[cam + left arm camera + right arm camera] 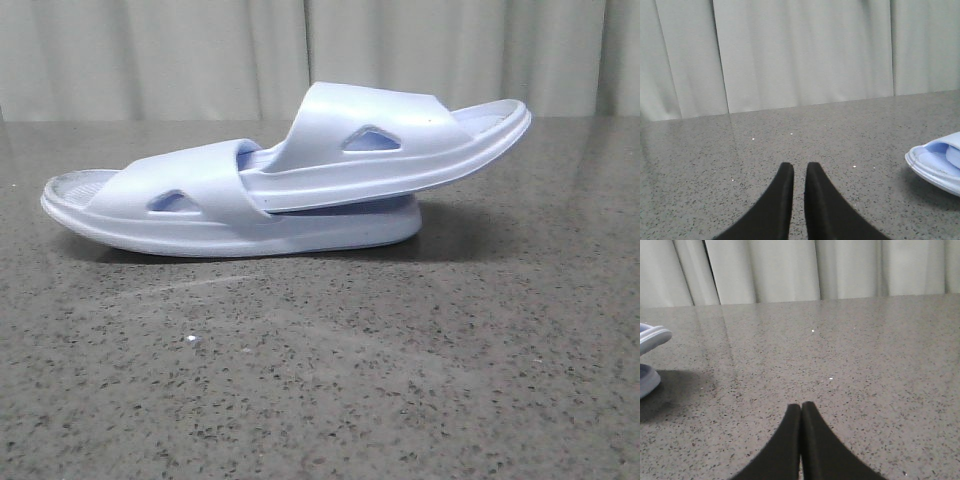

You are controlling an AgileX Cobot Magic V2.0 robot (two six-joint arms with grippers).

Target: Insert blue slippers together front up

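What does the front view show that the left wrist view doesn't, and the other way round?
Only the front view shows both slippers whole: the upper slipper is pushed under the strap of the lower slipper, its far end tilted up.

Only the left wrist view shows the left gripper, fingers nearly together, holding nothing, over bare table.

Both show the speckled grey table, the pale curtain and slipper material, though the wrist view catches just one end.

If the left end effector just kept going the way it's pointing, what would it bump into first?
Probably nothing on the table. The left end effector points over bare speckled table toward the curtain; the blue slippers lie off to one side of that line. Depth is hard to judge, though.
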